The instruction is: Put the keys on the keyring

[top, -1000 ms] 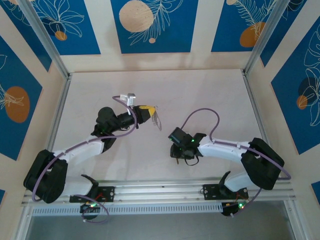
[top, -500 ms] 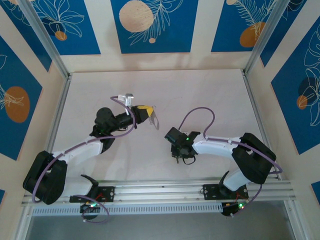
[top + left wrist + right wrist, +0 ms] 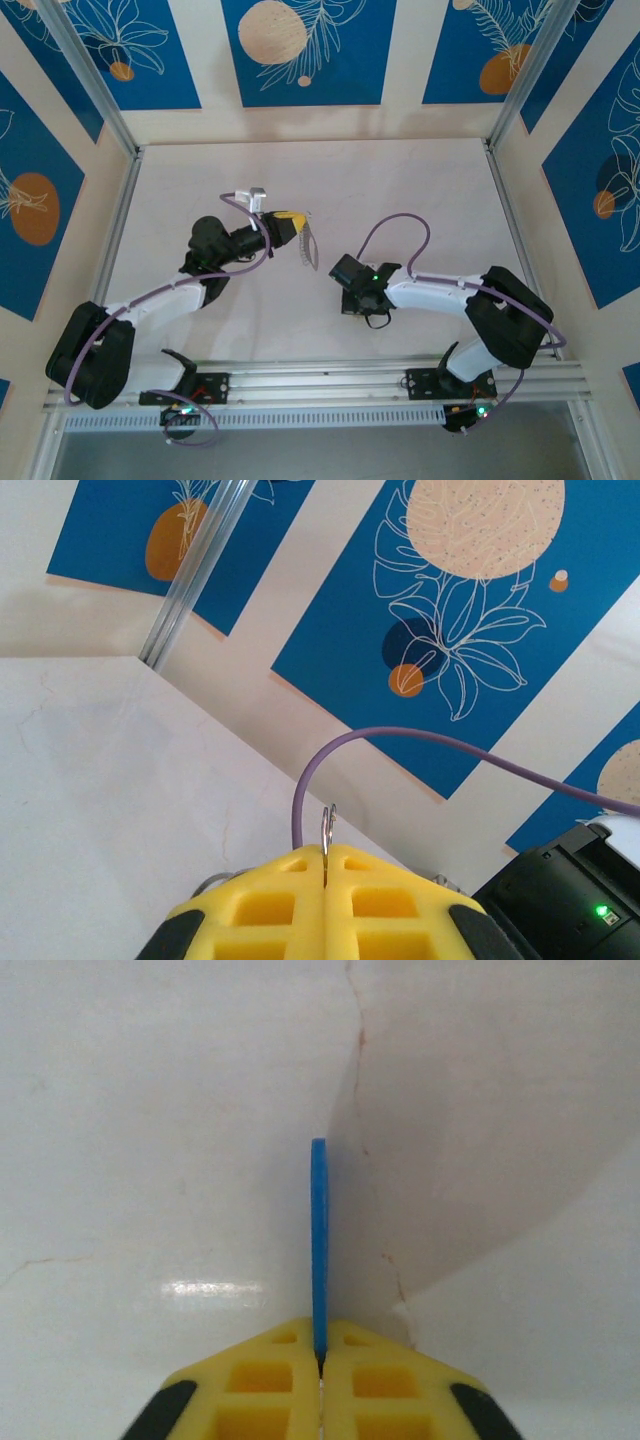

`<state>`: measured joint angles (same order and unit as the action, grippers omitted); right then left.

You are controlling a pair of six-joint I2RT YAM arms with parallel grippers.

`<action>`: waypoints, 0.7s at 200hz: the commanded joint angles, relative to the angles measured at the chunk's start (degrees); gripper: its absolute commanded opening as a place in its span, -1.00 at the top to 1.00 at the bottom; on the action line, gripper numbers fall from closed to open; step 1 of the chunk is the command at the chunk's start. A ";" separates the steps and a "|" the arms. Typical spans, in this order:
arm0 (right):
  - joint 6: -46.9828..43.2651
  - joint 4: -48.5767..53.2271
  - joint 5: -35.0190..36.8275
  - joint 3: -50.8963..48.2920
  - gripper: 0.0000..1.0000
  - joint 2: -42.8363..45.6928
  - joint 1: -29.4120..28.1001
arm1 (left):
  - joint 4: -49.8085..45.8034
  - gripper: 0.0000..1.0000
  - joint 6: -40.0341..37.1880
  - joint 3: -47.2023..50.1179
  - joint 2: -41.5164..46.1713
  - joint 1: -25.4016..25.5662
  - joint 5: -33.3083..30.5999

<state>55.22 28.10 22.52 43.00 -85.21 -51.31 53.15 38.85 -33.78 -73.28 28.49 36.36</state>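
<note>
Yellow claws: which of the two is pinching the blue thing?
The right gripper: a blue key stands edge-on between its shut jaws. The left gripper clamps a thin grey metal keyring instead.

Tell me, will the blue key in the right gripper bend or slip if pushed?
The key stands straight out of the shut right gripper, so it is probably stiff. It is thin and pinched only at one end, so a sideways push may pivot it. It looks small, likely light.
</note>
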 commanded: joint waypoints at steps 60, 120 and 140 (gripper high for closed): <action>-11.95 -7.85 -7.20 -1.84 1.00 14.13 5.81 | 1.57 1.00 0.01 -0.85 0.68 -0.66 2.60; -22.82 -25.70 -45.00 -4.42 1.00 27.12 26.69 | -1.00 1.00 -1.47 -3.47 0.18 -0.63 4.90; -23.27 -29.83 -54.89 -4.28 1.00 28.07 31.82 | -1.33 1.00 -1.39 -4.68 -0.59 -0.63 5.99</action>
<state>35.77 6.37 -12.88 39.77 -58.48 -23.99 51.07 38.54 -35.22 -73.36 28.49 39.77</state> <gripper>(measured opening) 0.063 0.049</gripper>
